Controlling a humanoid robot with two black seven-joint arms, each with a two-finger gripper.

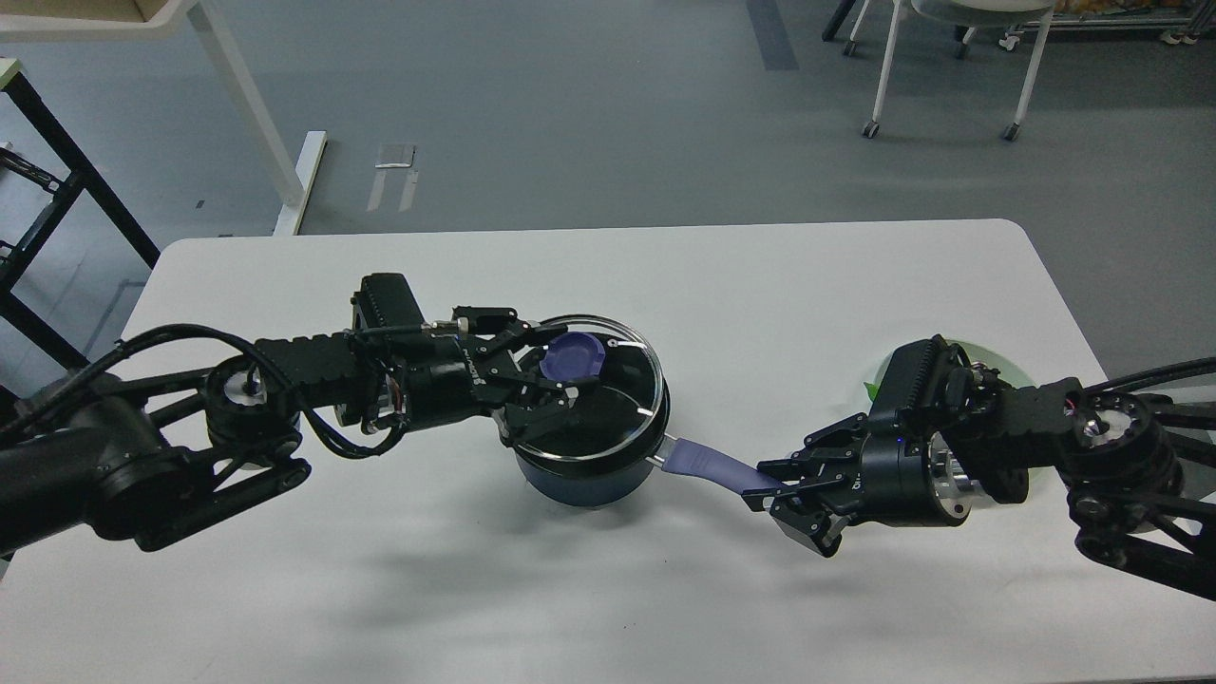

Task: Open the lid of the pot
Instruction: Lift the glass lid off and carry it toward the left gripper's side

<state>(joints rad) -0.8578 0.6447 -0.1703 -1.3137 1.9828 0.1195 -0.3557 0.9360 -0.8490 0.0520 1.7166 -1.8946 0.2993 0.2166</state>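
A dark blue pot (594, 480) stands on the white table (741, 285), its purple handle (708, 465) pointing right. Its glass lid (598, 399) with a purple knob (573, 359) is tilted and raised on its left side above the pot rim. My left gripper (556, 370) reaches in from the left and is shut on the knob. My right gripper (774, 494) is shut on the end of the pot handle.
A pale green plate (988, 366) lies at the table's right edge, mostly hidden behind my right arm. A rolling chair (950, 57) and table legs (247, 104) stand on the floor beyond the table.
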